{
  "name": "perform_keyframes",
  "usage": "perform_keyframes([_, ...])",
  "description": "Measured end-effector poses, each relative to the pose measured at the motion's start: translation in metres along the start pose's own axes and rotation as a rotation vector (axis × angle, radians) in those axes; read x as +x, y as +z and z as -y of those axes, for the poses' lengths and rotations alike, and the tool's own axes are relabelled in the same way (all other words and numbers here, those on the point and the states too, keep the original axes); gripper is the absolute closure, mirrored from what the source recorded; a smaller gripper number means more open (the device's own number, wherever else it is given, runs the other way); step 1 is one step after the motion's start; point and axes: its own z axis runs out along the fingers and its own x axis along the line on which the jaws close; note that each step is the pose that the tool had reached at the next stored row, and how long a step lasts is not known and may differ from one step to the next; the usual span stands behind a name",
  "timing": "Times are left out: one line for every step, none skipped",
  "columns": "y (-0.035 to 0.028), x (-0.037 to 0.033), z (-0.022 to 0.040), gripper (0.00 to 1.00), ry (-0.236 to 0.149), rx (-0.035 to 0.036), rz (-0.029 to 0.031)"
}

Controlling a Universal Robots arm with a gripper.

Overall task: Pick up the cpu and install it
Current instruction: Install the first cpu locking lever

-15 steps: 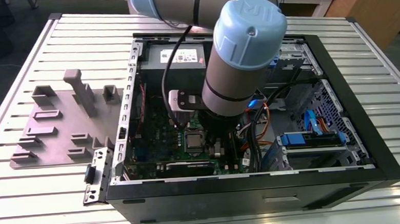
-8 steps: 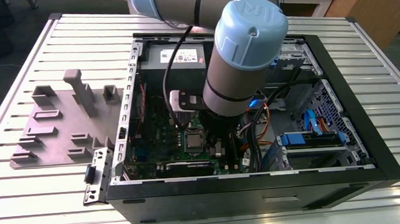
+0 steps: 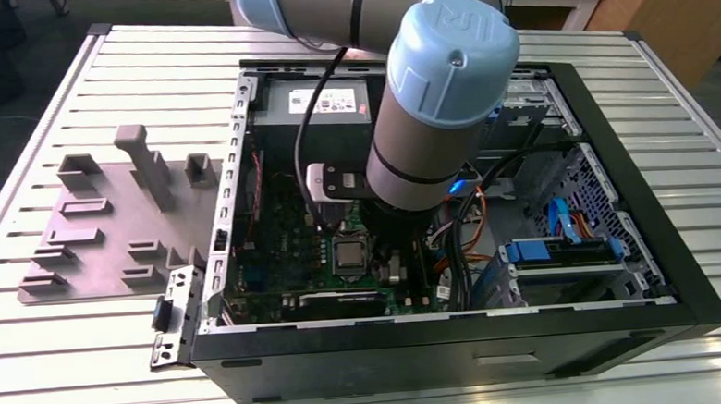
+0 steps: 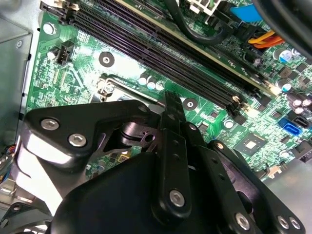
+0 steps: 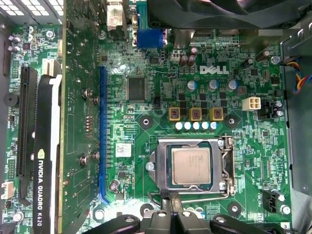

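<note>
One gripper [image 5: 170, 214], matte black metal with bolted linkage bars and silver screw heads; you see it from behind in both wrist views, and its fingers are closed. It hangs just above the edge of the socket frame [image 5: 225, 168], nothing visibly in its grasp.

One cpu [image 5: 191, 165]: flat square chip, brushed silver-grey lid, thin pale rim. You find it already seated in the socket, lying flat inside the silver frame; in the exterior view it shows as a small grey square [image 3: 348, 254] beside the arm [image 3: 436, 115].

One motherboard [image 5: 146, 122]: glossy green, studded with round capacitors, a long blue slot [image 5: 102, 134] and black memory slots [image 4: 161, 51].

One computer case [image 3: 635, 243], black sheet metal, lying open on a ribbed aluminium table [image 3: 86, 383].

One grey-purple plastic fixture plate [image 3: 115, 224] with raised blocks, on the exterior view's left, beside the case.
</note>
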Motion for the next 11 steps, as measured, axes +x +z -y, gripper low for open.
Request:
perform_keyframes([0.0001, 0.0000, 0.0000, 0.89, 0.000, 0.0015, 0.0003])
perform_keyframes([0.0003, 0.0000, 0.0000, 0.89, 0.000, 0.0032, 0.0007])
perform_keyframes([0.0005, 0.0000, 0.0000, 0.89, 0.000, 0.0045, 0.0008])
perform_keyframes([0.0007, 0.0001, 0.0000, 0.89, -0.001, 0.0056, 0.0009])
perform_keyframes([0.0009, 0.0001, 0.0000, 0.89, -0.001, 0.0066, 0.0009])
perform_keyframes([0.0011, 0.0001, 0.0000, 0.89, -0.001, 0.0076, 0.0010])
perform_keyframes([0.0014, 0.0001, 0.0000, 0.89, -0.001, 0.0086, 0.0013])
perform_keyframes([0.0016, 0.0001, 0.0001, 0.89, -0.001, 0.0094, 0.0016])
perform_keyframes([0.0019, 0.0001, 0.0001, 0.89, -0.001, 0.0104, 0.0020])
perform_keyframes([0.0022, 0.0001, 0.0002, 0.89, -0.002, 0.0112, 0.0023])
perform_keyframes([0.0024, 0.0001, 0.0002, 0.89, -0.002, 0.0120, 0.0026])
